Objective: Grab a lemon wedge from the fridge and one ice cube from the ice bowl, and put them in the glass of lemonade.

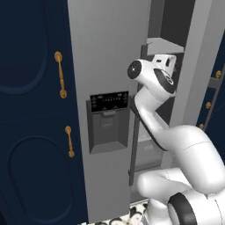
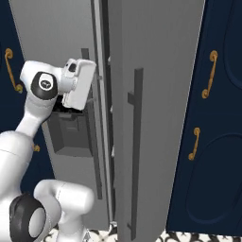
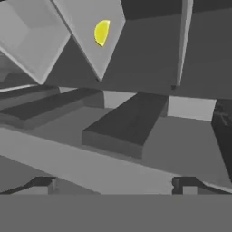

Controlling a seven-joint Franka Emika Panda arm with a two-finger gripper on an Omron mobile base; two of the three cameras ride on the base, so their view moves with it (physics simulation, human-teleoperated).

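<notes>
Yellow lemon wedge (image 3: pixel 102 32) lies on a fridge (image 1: pixel 103 52) shelf; jaws spread wide, empty.

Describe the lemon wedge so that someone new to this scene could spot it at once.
Start at the tall grey fridge between the navy cabinets. In the hand view, looking into its interior, the lemon wedge lies on a pale grey shelf near the top. It is the one bright yellow thing among grey surfaces.

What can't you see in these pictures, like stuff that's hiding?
- Left base view: most of the fridge inside, blocked by the arm and the closed left door.
- Right base view: the gripper, hidden behind the white hand; the open right door covers the shelves.
- Hand view: which shelf the lemon wedge rests on, since the view is tilted.
</notes>
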